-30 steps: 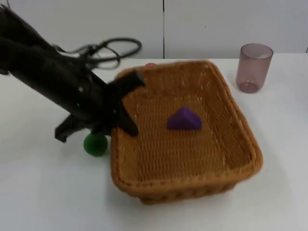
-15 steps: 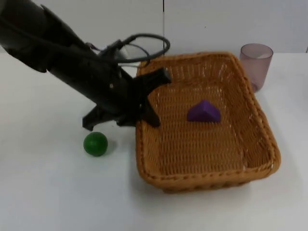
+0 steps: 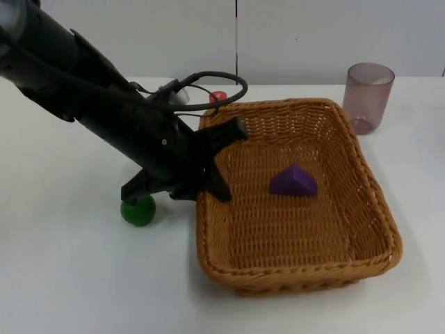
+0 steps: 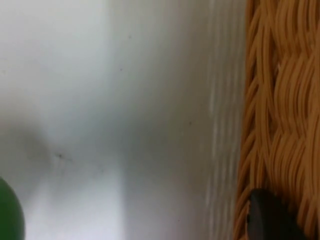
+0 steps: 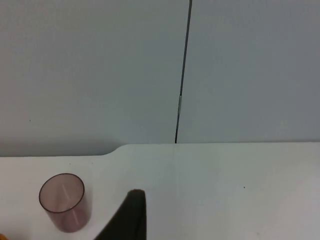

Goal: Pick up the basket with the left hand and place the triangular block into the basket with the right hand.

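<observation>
The basket (image 3: 299, 264) is woven wicker in a warm tan-brown, its strands forming a tight ribbed pattern across floor and walls. Inside lies a solid purple triangular block (image 3: 293, 181). A plain glossy green ball (image 3: 138, 211) sits on the white table (image 3: 69, 278). The cup (image 3: 368, 96) is translucent mauve-pink. A small red object (image 3: 217, 97) shows behind the basket. The left hand (image 3: 217, 161) is matte black. The partition wall (image 3: 334, 35) is pale grey with one dark vertical seam.

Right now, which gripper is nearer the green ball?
Left. The left gripper grips the basket rim, right beside the green ball. The right gripper waits high above the table, out of the top view.
</observation>
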`<control>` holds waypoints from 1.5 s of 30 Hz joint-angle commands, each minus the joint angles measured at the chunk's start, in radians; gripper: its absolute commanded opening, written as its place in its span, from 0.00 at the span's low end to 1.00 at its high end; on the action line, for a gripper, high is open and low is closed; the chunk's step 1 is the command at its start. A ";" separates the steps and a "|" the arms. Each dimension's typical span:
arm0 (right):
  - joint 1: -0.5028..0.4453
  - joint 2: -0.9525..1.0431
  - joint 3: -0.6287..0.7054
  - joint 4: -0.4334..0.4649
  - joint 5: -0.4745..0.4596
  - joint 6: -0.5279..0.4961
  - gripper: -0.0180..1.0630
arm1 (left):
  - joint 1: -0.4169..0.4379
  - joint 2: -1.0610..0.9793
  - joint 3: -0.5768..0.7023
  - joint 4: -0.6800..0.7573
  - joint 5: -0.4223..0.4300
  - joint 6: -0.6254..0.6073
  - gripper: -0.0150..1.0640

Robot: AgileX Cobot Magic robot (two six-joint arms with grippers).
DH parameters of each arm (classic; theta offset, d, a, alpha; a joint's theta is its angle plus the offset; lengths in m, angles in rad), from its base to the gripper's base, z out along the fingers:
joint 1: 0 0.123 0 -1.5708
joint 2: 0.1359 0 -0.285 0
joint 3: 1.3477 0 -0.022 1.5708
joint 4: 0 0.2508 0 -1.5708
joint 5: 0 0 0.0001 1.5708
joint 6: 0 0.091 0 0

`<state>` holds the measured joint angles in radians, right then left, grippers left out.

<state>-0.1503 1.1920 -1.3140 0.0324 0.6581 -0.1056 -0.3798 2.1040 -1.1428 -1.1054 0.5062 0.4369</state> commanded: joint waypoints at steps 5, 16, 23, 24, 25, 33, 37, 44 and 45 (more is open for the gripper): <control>-0.004 -0.010 -0.008 -0.003 -0.017 -0.019 0.98 | -0.005 0.007 -0.009 0.006 0.007 -0.007 0.03; -0.004 -0.010 -0.008 -0.003 -0.020 -0.019 0.98 | -0.015 0.007 -0.009 0.051 0.009 -0.041 0.38; -0.004 -0.010 -0.008 -0.003 -0.020 -0.019 0.98 | -0.048 -0.010 -0.009 0.056 0.013 -0.034 0.98; -0.004 -0.010 -0.008 -0.003 -0.020 -0.019 0.98 | -0.051 -0.019 -0.009 0.051 0.013 -0.027 0.99; -0.004 -0.010 -0.008 -0.003 -0.020 -0.019 0.98 | -0.053 -0.027 -0.009 0.049 0.013 -0.022 0.99; -0.004 -0.010 -0.008 -0.001 -0.016 -0.019 0.98 | -0.061 -0.090 -0.009 0.061 0.043 -0.038 0.99; -0.004 -0.010 -0.008 -0.001 -0.011 -0.019 0.98 | -0.061 -0.142 -0.009 0.177 0.045 -0.119 0.99; -0.004 -0.010 -0.008 0.000 -0.004 -0.019 0.98 | -0.048 -0.209 -0.009 0.644 0.052 -0.437 0.99; -0.004 -0.010 -0.008 0.000 -0.004 -0.019 0.98 | -0.048 -0.219 -0.009 0.739 0.065 -0.502 0.99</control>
<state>-0.1503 1.1920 -1.3140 0.0324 0.6566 -0.1164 -0.4342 1.9104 -1.1477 -0.5437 0.5509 0.0511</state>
